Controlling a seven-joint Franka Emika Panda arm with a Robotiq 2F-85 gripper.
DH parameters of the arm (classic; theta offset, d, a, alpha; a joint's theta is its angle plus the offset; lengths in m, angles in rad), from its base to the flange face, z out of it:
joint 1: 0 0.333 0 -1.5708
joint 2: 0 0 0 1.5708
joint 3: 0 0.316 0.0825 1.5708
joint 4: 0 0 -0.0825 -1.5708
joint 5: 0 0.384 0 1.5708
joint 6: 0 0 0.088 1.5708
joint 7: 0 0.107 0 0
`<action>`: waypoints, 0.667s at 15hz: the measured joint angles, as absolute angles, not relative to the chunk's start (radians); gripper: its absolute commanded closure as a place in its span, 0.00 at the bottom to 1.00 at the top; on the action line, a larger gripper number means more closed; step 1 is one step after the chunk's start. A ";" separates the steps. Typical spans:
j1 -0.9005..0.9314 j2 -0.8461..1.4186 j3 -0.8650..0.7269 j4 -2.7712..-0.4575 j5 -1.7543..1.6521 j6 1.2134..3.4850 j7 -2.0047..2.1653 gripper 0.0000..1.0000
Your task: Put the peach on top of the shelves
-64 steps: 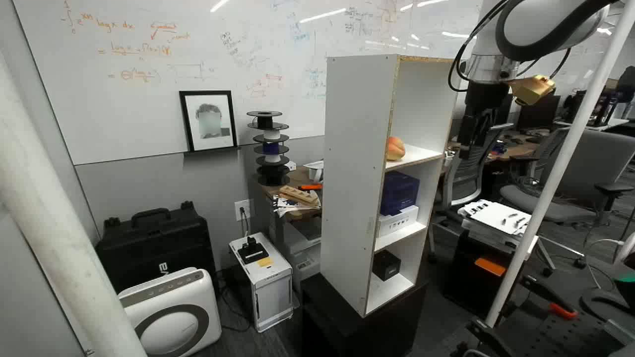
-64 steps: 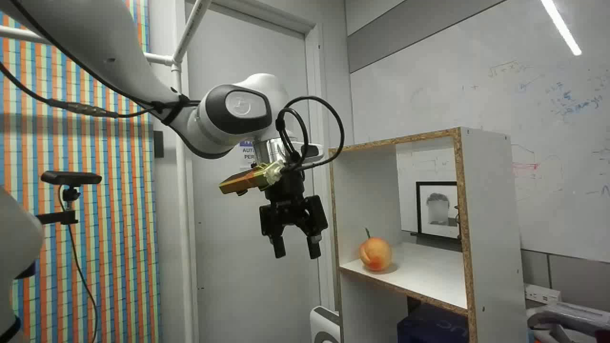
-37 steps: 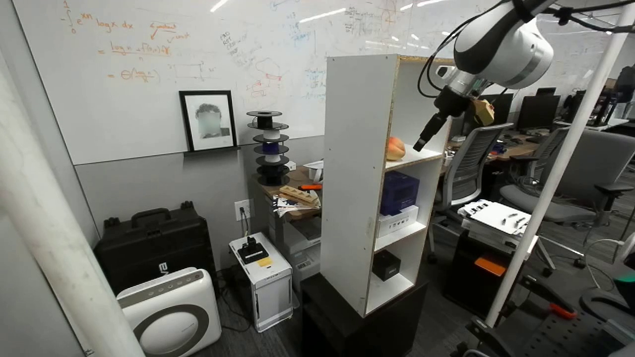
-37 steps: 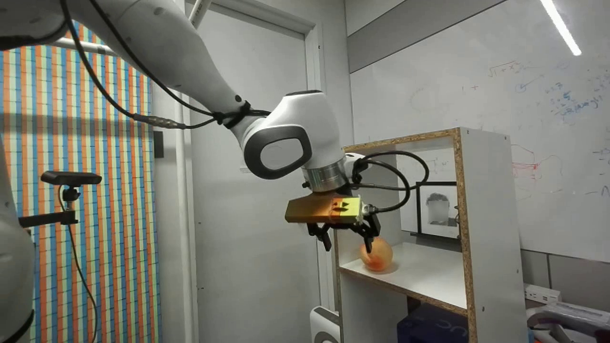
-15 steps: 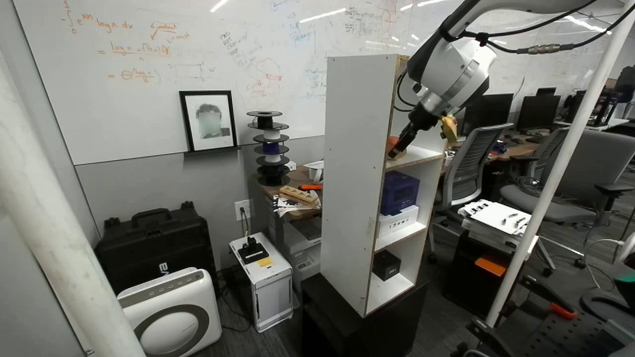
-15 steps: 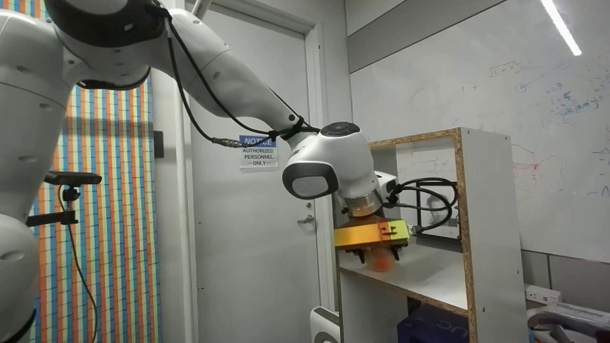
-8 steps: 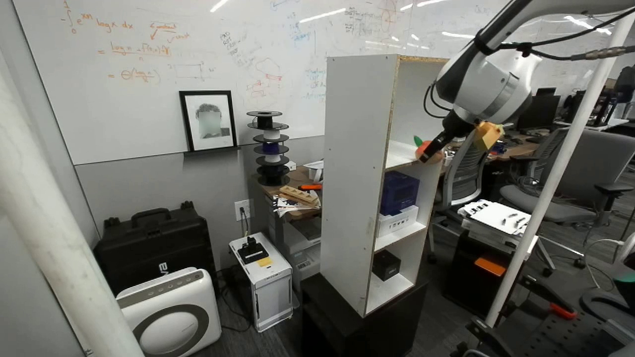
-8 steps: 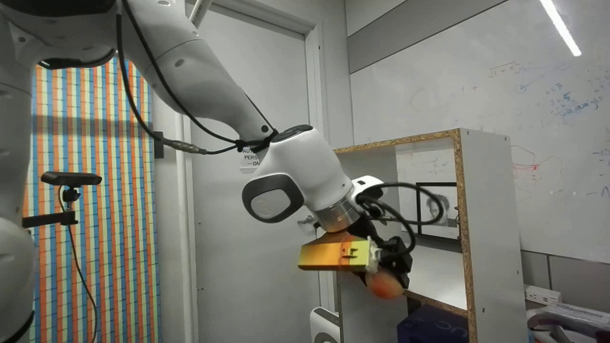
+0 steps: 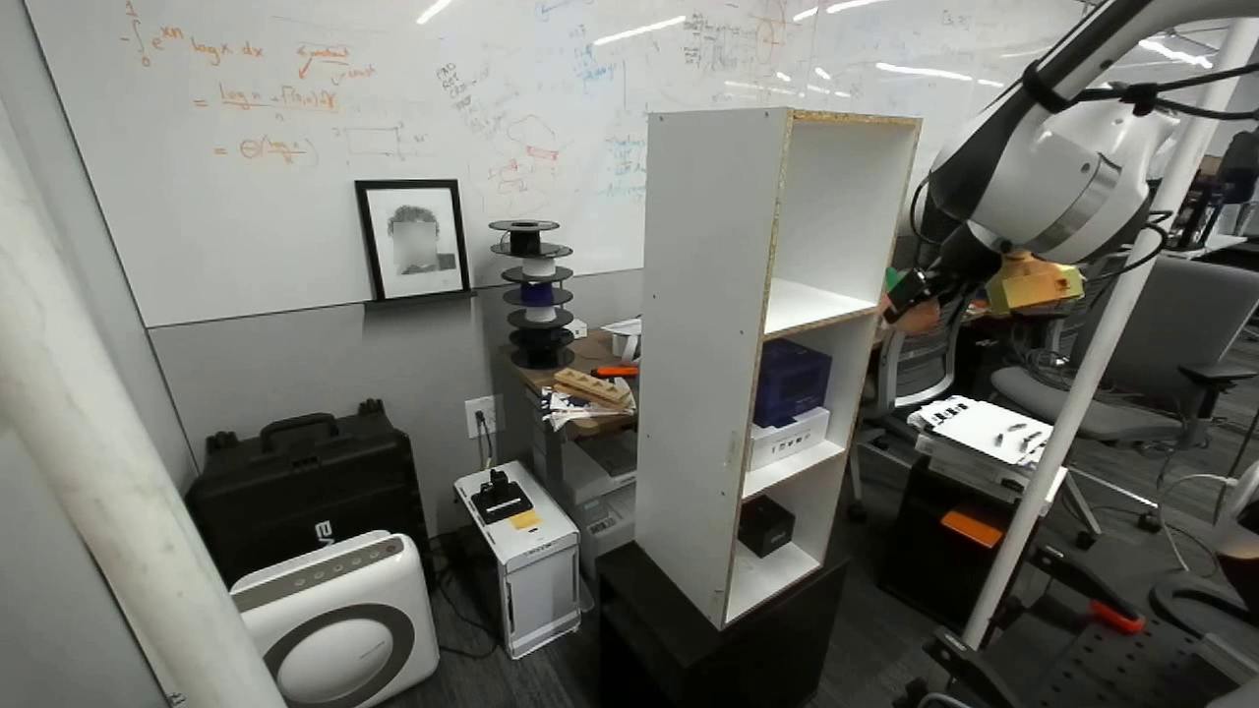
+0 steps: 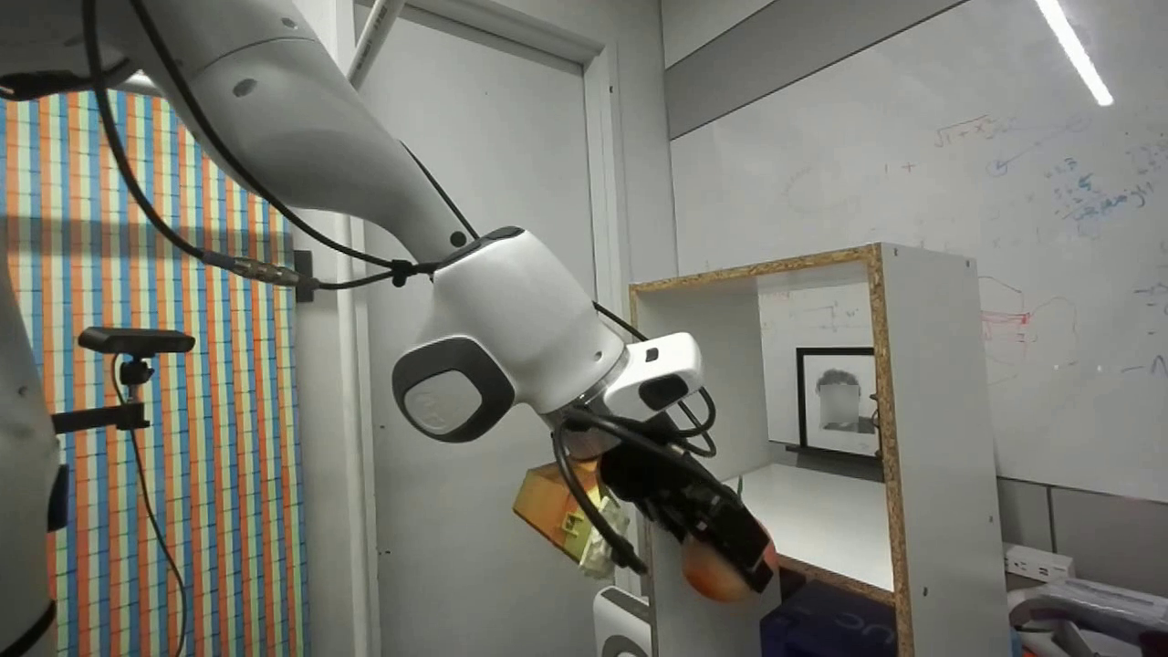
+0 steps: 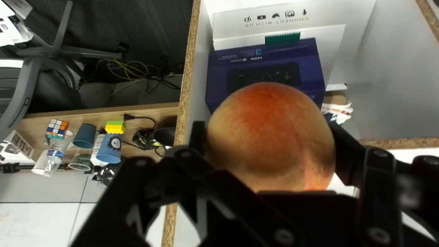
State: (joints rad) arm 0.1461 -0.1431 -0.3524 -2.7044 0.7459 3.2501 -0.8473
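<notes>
Pulled farther out in front of the shelves (image 9: 708, 344) than a moment ago, with the peach (image 11: 271, 147) held snug in the gripper (image 11: 268, 130). Twisted round, pointing down at a slant toward the shelves.

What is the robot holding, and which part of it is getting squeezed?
The peach, pinched by its round sides between the two black fingers.

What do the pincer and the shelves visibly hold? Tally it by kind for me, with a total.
Peach: 1, held in the pincer
Boxes on the shelves: 3 (blue box, white box, black box)
Total: 4
</notes>
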 measured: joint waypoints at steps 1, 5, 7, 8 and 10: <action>0.125 -0.163 -0.331 -2.704 0.756 3.251 -0.817 0.44; 0.011 -0.234 -0.230 -2.705 0.678 3.251 -0.612 0.44; -0.074 -0.267 -0.150 -2.701 0.672 3.250 -0.543 0.44; -0.119 -0.286 -0.106 -2.698 0.673 3.249 -0.514 0.44; -0.206 -0.330 -0.013 -2.688 0.673 3.239 -0.451 0.44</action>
